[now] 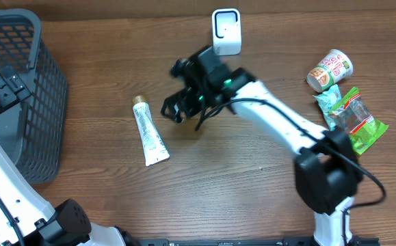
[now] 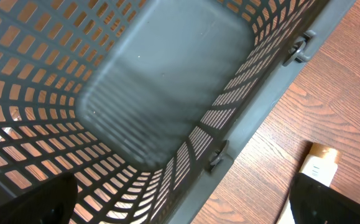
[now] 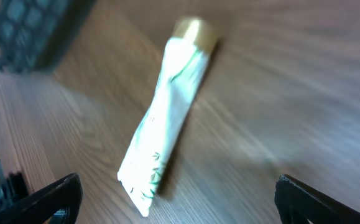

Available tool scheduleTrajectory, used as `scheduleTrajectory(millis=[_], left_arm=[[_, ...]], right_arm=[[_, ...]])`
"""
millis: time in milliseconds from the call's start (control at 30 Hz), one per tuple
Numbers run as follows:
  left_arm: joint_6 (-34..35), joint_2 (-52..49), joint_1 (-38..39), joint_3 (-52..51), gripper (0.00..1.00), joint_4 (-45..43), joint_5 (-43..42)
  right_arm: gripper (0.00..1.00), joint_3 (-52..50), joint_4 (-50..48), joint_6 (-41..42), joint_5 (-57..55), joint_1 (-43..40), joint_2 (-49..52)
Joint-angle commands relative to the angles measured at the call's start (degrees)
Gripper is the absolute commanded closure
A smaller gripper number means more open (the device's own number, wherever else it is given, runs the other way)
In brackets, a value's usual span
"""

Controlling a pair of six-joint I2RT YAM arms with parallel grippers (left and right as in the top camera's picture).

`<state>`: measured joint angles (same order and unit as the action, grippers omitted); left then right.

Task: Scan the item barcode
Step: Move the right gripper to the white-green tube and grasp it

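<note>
Brown wood-grain tabletop runs under everything. The right gripper (image 3: 178,182) hangs over the middle of it with its two dark fingers (image 3: 43,202) spread wide, holding nothing. A white tube (image 3: 167,118) lies flat on the wood just beyond them. Seen from overhead, this tube is just to the left of the gripper, apart from it, with its gold cap pointing toward the far edge and its crimped end toward the near edge. The right wrist view is blurred, so the print on the tube cannot be read. A small white scanner (image 1: 226,31) stands at the far edge, behind the right arm and well apart from the tube. Off to the right sit a cup of noodles (image 1: 330,70) on its side and some green packets (image 1: 351,116) just beside it. At the left edge, the left gripper (image 2: 180,183) hangs over a grey mesh basket (image 1: 44,102), its jaws also spread wide and holding nothing, looking down at the basket floor.
</note>
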<state>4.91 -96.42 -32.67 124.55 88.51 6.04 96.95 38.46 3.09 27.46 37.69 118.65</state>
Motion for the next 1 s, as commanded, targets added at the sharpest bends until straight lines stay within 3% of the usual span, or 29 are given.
scheduleTrajectory(millis=[0, 333, 600, 667, 700, 900, 967], left_arm=[[0.0, 0.5, 0.2, 0.9, 0.0, -0.1, -0.1], [0.0, 0.5, 0.2, 0.9, 0.0, -0.1, -0.1], [0.0, 0.5, 0.2, 0.9, 0.0, -0.1, -0.1], [0.0, 0.5, 0.2, 0.9, 0.0, -0.1, -0.1], [0.0, 0.5, 0.2, 0.9, 0.0, -0.1, -0.1], [0.0, 0.5, 0.2, 0.9, 0.0, -0.1, -0.1], [0.0, 0.5, 0.2, 0.9, 0.0, -0.1, -0.1]], right_arm=[[0.02, -0.3, -2.6, -2.1, 5.7, 1.7, 4.7], [0.11, -0.3, -13.1, 3.3, 14.7, 3.8, 13.8], [0.2, -0.4, -15.9, 8.6, 7.7, 9.0, 17.0], [0.31, -0.4, -15.9, 12.2, 6.2, 9.0, 17.0], [0.42, -0.4, -15.9, 14.1, 5.8, 8.5, 17.0], [0.75, -0.3, -14.6, 18.7, 8.4, 6.5, 17.0], [0.94, -0.3, -14.3, 20.2, 12.6, 4.5, 17.0]])
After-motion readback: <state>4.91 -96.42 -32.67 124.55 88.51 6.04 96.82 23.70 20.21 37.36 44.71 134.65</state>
